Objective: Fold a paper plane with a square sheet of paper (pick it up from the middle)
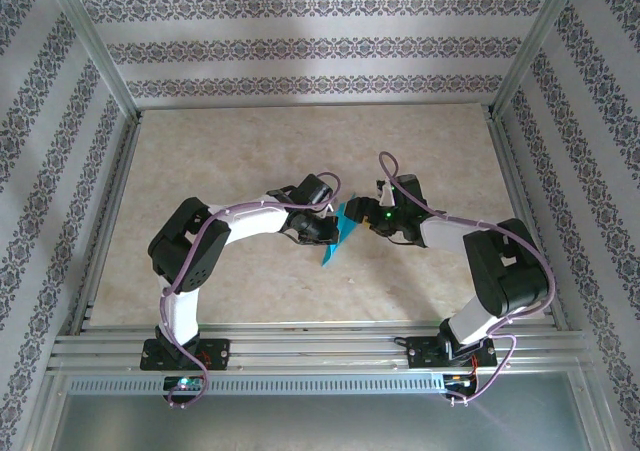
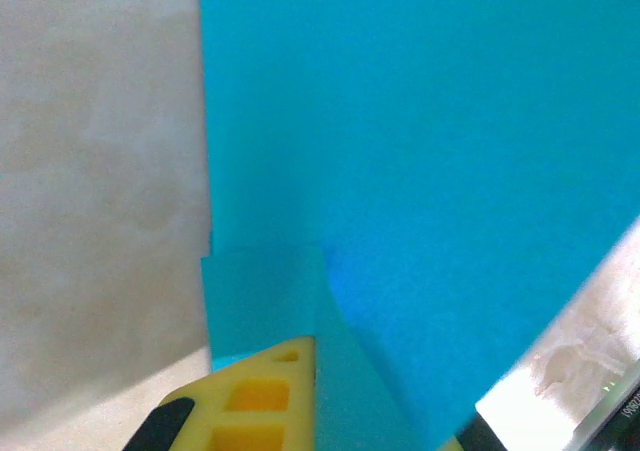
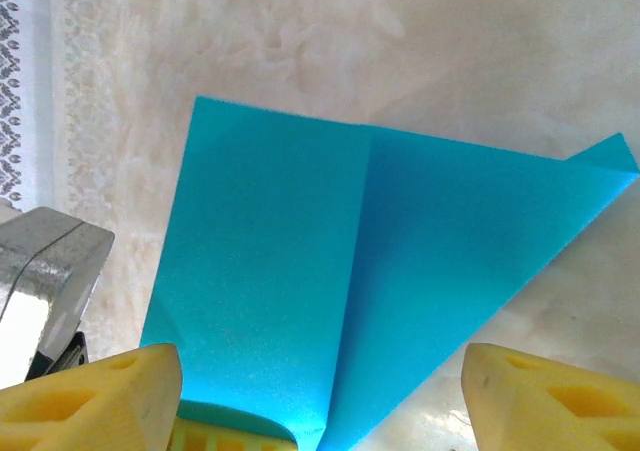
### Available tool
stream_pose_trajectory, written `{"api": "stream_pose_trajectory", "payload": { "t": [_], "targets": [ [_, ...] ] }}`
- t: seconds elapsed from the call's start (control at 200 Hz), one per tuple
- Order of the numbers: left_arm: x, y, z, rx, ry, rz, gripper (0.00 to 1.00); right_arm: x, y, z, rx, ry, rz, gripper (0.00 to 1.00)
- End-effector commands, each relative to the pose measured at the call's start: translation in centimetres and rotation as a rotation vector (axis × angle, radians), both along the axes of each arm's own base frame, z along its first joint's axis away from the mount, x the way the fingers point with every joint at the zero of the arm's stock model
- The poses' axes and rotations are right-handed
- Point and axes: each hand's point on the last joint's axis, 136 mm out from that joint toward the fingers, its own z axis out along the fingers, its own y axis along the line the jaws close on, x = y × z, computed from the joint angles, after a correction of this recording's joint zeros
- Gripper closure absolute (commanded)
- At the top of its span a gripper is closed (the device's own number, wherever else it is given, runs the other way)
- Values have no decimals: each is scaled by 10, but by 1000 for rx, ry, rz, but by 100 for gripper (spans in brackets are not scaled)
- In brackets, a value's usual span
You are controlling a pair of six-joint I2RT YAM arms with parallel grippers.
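Stock as I read it from my station:

1. Sheet of paper point(image 1: 338, 236), teal-blue. In the overhead view it sits at the centre of the frame, between the two gripper heads, and shows as a narrow slanted strip running toward lower left. In the right wrist view I see a straight crease running from its top edge down to the bottom of the frame. There is a sharp corner at upper left and a small pointed tip at the far right edge.

2. Left gripper point(image 1: 326, 229), centre of the overhead frame, touching the sheet's left side. Its jaws are pressed together on the sheet. In its own camera one yellow finger pad point(image 2: 255, 401) sits at bottom centre-left with the paper tucked in beside it, and blue covers most of the frame.

3. Right gripper point(image 3: 325, 401), jaws spread wide. Its yellow fingers point(image 3: 100, 396) stand at the bottom left and bottom right corners of its own view. The sheet lies between them, and the right-hand finger is apart from it.

4. Table point(image 1: 240, 151), beige marbled top, bare around the sheet.
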Motion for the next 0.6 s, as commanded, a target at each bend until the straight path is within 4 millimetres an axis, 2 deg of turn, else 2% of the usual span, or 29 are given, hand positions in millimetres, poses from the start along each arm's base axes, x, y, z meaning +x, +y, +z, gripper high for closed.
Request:
{"api": "stream_pose_trajectory", "payload": {
  "t": [0.0,0.3,0.595],
  "targets": [
    [2,3,-4,16,19,-14,94,8,1,-3,28,25,-31,26],
    [1,1,1,-4,10,-25,89,3,-12,-31,-47,112,-105,24],
    [1,-1,6,-25,-2,-35,87,1,-16,-53,-123,195,-141,22]
  ]
}}
